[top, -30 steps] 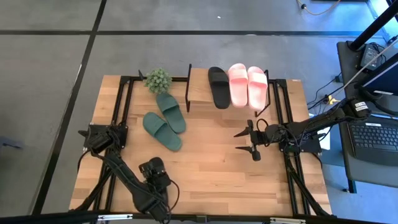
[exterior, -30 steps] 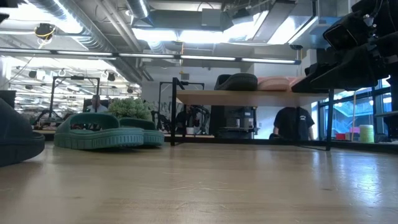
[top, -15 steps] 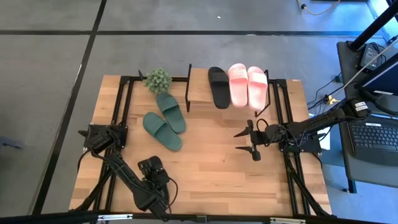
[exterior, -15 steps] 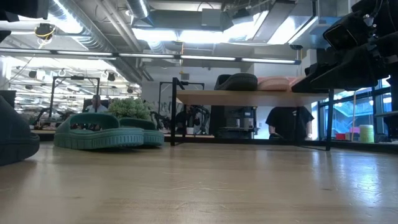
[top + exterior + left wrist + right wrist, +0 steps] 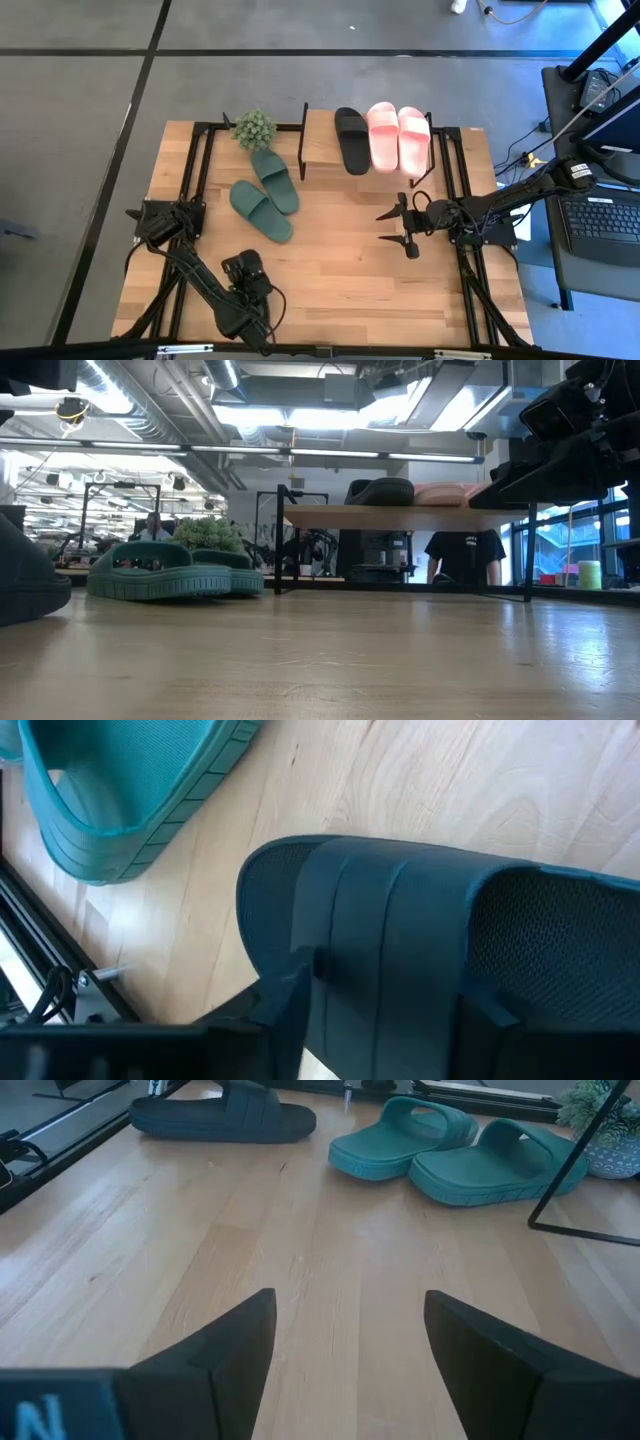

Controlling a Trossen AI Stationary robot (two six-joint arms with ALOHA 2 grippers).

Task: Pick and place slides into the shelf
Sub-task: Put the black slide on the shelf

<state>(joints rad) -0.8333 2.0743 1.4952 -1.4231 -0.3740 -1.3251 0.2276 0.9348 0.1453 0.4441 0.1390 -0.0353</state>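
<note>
A black slide (image 5: 400,920) lies sole down near the table's front left and fills the left wrist view. My left gripper (image 5: 245,272) is down on it from above. The same slide shows far off in the right wrist view (image 5: 222,1120). The second black slide (image 5: 351,138) and the pink pair (image 5: 399,136) lie on top of the shelf (image 5: 322,152). The green pair (image 5: 262,196) lies on the table left of the shelf. My right gripper (image 5: 345,1340) hovers open at the table's right side, touching nothing. My left gripper is closing on the black slide at its wide strap (image 5: 330,950), coming from above and slanting down. One dark finger (image 5: 285,1005) shows against the strap's side; the slide itself hides the other. The slide rests flat on the table.
A small potted plant (image 5: 254,128) stands at the far left beside the shelf's black frame. Bare wooden tabletop (image 5: 340,260) stretches between the two arms. Black metal rails (image 5: 200,190) run along both sides of the table. A person shows in the room behind (image 5: 460,555).
My left gripper has settled slightly lower over the black slide near the table's front edge. The slide stays on the table.
</note>
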